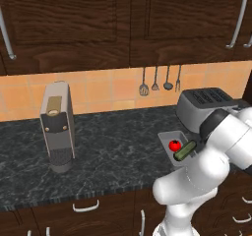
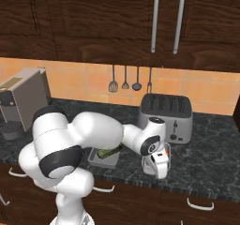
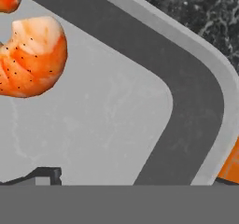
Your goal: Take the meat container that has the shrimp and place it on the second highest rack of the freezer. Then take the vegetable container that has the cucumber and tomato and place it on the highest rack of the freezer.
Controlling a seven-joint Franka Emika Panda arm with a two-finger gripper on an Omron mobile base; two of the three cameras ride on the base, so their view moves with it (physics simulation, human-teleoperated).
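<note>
Meat container (image 3: 196, 101) w/ shrimp (image 3: 30, 57) | hand (image 2: 157, 165) spread, over it | toaster (image 2: 166, 116) behind

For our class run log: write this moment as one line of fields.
phase: reaching for meat container | tool: open, low over its corner, nothing held | shrimp: in tray | vegetable container: on counter, tomato and cucumber inside

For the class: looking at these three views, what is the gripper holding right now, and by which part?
Nothing is held. The gripper is open, down over a corner of the meat container, with the shrimp lying loose inside.
</note>
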